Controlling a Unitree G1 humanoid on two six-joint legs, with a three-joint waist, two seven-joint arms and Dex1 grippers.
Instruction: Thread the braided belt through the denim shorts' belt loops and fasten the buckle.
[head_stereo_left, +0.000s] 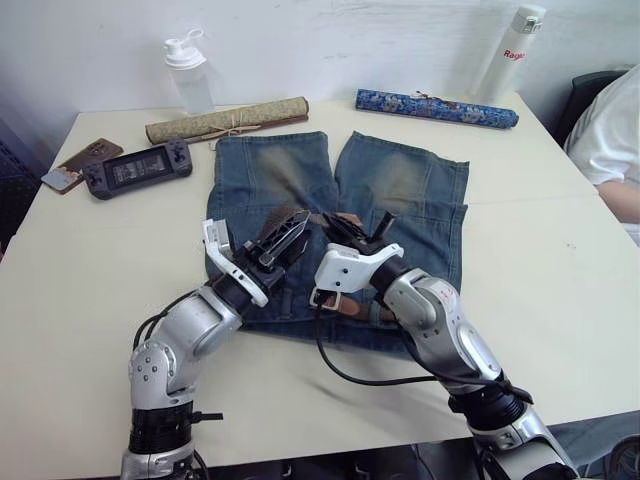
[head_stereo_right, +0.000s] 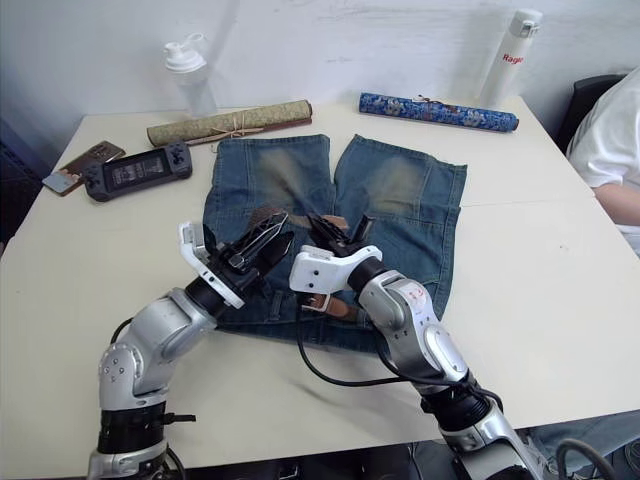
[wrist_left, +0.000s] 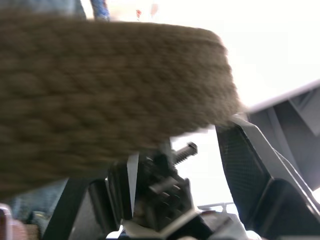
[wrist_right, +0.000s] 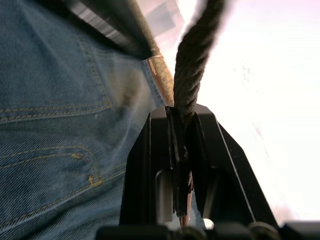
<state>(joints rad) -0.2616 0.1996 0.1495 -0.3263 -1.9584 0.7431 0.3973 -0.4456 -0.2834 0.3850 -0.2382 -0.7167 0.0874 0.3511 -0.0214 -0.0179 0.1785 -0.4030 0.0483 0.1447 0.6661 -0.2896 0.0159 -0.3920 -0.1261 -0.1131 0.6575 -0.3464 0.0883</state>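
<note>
While the right gripper (wrist_right: 182, 165) pinches the braided belt (wrist_left: 100, 90), the left gripper's (head_stereo_left: 285, 235) state is unclear

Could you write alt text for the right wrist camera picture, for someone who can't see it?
The right gripper is shut on the braided belt, pinching it edge-on between its two black fingers. Beneath lie the denim shorts, faded blue with yellow stitching, beside the pale table.

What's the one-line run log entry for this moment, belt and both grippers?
belt: braided belt over denim shorts, mid-threading | right gripper: shut on belt | left gripper: at belt, grip unclear | buckle: not fastened
</note>
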